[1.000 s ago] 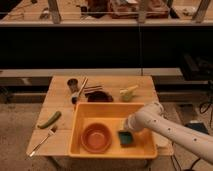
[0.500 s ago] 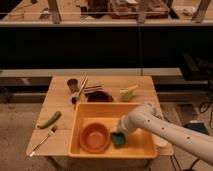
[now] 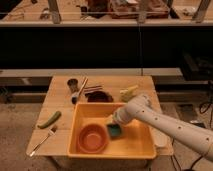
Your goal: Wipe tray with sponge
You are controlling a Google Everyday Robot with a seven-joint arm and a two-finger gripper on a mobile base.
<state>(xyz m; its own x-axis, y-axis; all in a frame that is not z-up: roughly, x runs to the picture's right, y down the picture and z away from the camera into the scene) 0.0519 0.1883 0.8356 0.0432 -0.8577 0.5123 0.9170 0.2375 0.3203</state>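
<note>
Now our gripper (image 3: 113,123) sits low inside tray (image 3: 136,146), jaws pinching sponge (image 3: 116,132) on tray floor, just beside orange bowl (image 3: 92,138). Sponge has slid from right side toward middle; we judge wiping underway, much floor left.

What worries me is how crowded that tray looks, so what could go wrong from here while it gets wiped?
The sponge lies close beside the bowl inside the tray, so a stroke toward the bowl could shove it. The bowl covers part of the tray floor, which may go unwiped. The gripper sits low at the sponge, and the arm crosses a tray wall; it might catch it and shift the tray.
</note>
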